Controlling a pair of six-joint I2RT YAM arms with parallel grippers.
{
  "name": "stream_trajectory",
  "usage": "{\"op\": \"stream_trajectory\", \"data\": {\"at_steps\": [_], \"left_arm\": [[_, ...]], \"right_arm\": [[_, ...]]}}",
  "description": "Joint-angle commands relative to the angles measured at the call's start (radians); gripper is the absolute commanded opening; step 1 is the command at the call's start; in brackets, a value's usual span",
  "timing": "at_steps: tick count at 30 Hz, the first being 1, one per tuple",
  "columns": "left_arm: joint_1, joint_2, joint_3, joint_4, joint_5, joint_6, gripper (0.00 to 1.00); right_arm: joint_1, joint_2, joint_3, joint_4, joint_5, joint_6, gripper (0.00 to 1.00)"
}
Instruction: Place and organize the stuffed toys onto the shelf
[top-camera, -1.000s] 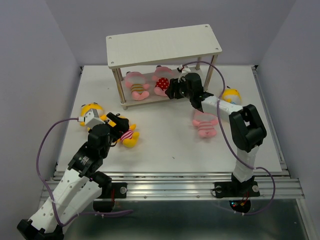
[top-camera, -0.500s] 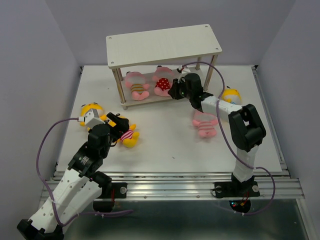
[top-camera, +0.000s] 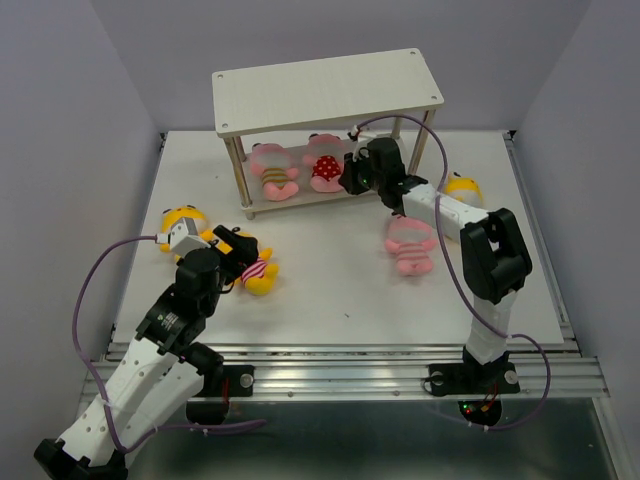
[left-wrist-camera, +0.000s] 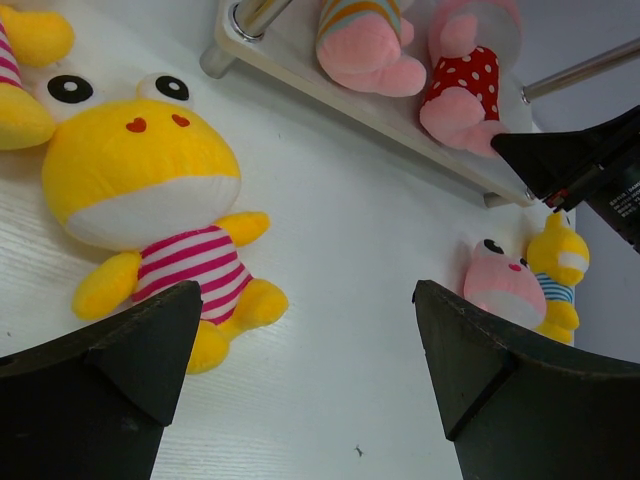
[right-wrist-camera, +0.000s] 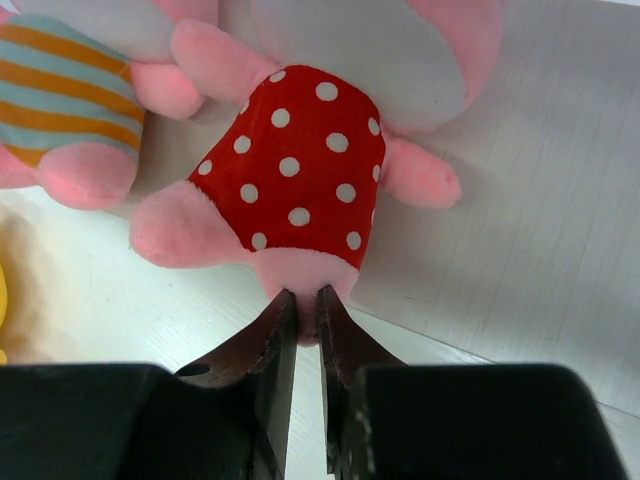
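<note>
Shelf: the shelf (top-camera: 325, 88) stands at upper centre of the top view, on the far part of the white counter (top-camera: 340, 300), with one board above another on thin legs.
Top board: bare pale wood.
Lower board: the yellow-striped pink toy (top-camera: 272, 172) and the red dotted toy (top-camera: 322, 168) lie on it just beside each other, feet toward the front edge.
Right end effector (right-wrist-camera: 307, 295): narrow, with the fingertips pinched on one pink foot of the red dotted toy at the front edge of the lower board.
Left end effector (left-wrist-camera: 305, 295): spread wide with nothing between the fingers, well above the counter at lower left of the top view.
Yellow pink-striped toy (left-wrist-camera: 150, 200): face up on the counter, just ahead of the left end effector.
Second yellow toy (top-camera: 185, 218): on the counter at the left, just beside the first one.
Pink-striped pink toy (top-camera: 408, 245): on the counter right of centre, below the right arm.
Blue-striped yellow toy (top-camera: 462, 188): on the counter at the right, partly hidden behind the right arm.
</note>
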Motion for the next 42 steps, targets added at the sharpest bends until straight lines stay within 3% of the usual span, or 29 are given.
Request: {"op": "stream_trajectory", "data": {"at_steps": [1,14,18,21,28,34,38,42], "left_arm": [[0.000,-0.007,-0.018,0.035,-0.017,0.015,0.99],[0.000,-0.010,-0.017,0.030,-0.017,0.011,0.99],[0.000,-0.010,-0.017,0.029,-0.015,0.011,0.99],[0.000,-0.012,-0.017,0.029,-0.018,0.011,0.99],[0.000,-0.006,-0.021,0.042,-0.003,0.018,0.99],[-0.001,-0.003,-0.020,0.052,0.006,0.026,0.99],[0.000,0.003,-0.017,0.061,0.011,0.027,0.99],[0.000,0.011,-0.014,0.075,0.020,0.034,0.99]], "right_arm": [[-0.007,-0.007,0.050,-0.039,0.026,-0.056,0.19],[-0.007,0.009,0.083,-0.048,0.077,-0.076,0.21],[-0.007,0.009,0.090,-0.085,0.068,-0.076,0.26],[-0.007,0.001,0.085,-0.091,0.056,-0.071,0.38],[-0.007,-0.037,0.067,-0.089,0.060,-0.059,0.49],[-0.007,-0.120,0.025,-0.086,0.083,-0.050,0.66],[-0.007,-0.195,-0.044,-0.095,0.080,-0.036,1.00],[-0.007,-0.307,-0.151,-0.109,0.105,0.036,1.00]]}}
